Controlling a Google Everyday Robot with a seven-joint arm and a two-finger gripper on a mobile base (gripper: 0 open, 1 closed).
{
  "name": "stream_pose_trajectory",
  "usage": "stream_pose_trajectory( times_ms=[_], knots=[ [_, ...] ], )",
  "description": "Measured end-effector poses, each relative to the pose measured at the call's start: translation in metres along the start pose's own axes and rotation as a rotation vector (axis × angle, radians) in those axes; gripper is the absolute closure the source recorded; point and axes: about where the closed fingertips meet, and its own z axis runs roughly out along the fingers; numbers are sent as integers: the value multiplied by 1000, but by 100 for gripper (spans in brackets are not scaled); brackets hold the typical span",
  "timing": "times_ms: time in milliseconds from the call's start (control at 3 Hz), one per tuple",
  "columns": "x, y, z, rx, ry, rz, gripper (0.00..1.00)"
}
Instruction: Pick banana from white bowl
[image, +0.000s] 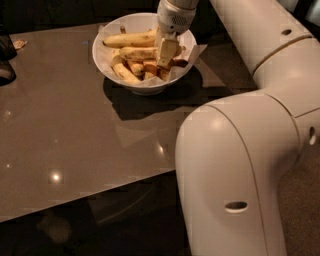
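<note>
Several bananas (131, 40) are lying heaped in the white bowl (102, 62), which is sitting on the far side of the brown table (75, 130), with its white paper lining (198, 50) poking out over the rim. The gripper (166, 54) is reaching straight down into the right half of the bowl, its tip sitting on or against the right end of the middle banana (137, 53). How wide the gripper is standing, and whether it is holding anything, cannot be told from this view. The robot's white arm (240, 165) is filling the near right of the scene, and a dark object (6, 47) is resting at the far left edge of the table. Judgement: the grasp step is in hand, with no fruit yet lifting clear of the bowl. The next move is calling for a straight upward lift, taking care that the paper lining and neighbouring fruit are not dragging out with it.
</note>
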Motion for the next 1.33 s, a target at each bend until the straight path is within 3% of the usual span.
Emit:
stream_pose_trajectory(
  times_ms=[667, 1000, 1333],
  knots=[
    [-27, 30, -54, 89, -52, -83, 100],
    [-28, 30, -54, 89, -52, -83, 100],
    [-45, 46, -69, 66, -68, -110, 100]
  ],
)
